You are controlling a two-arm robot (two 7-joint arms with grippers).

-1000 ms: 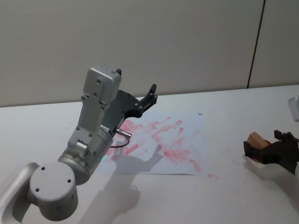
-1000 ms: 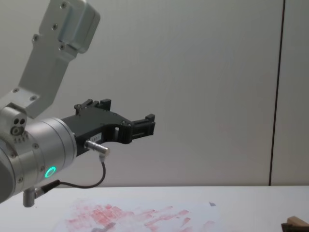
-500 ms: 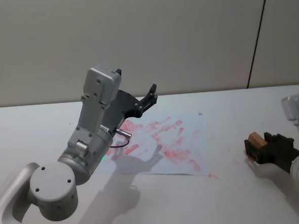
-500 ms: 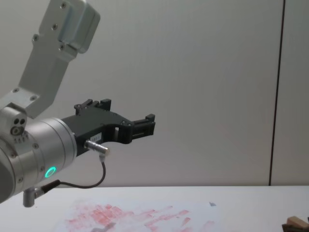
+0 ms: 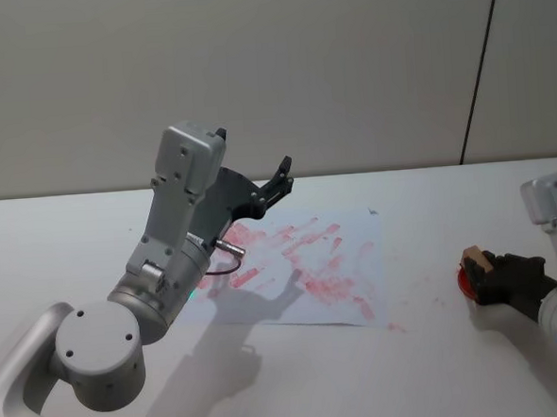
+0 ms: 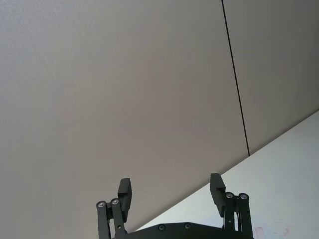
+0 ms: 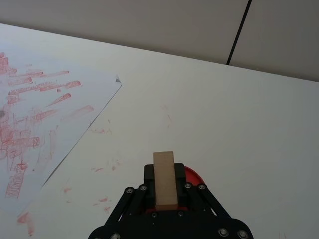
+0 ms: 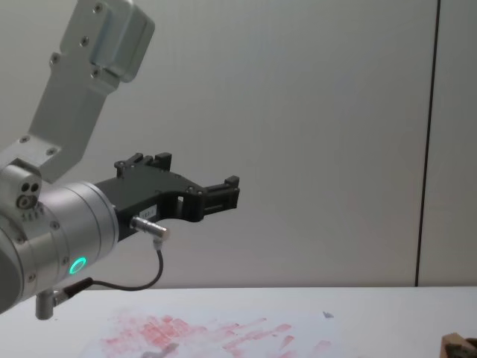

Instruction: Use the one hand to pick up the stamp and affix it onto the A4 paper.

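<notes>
Stamp (image 7: 165, 179) partly behind right fingers (image 7: 148, 175)

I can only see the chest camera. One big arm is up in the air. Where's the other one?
Observer: The right gripper is low over the table, right of the A4 paper.
Operator: Is it empty like the left gripper?
Observer: No, it is shut on the stamp, a tan wooden block.
Operator: Is the stamp on the paper?
Observer: Not yet. It is above a round red thing beside the paper, maybe an ink pad.
</notes>
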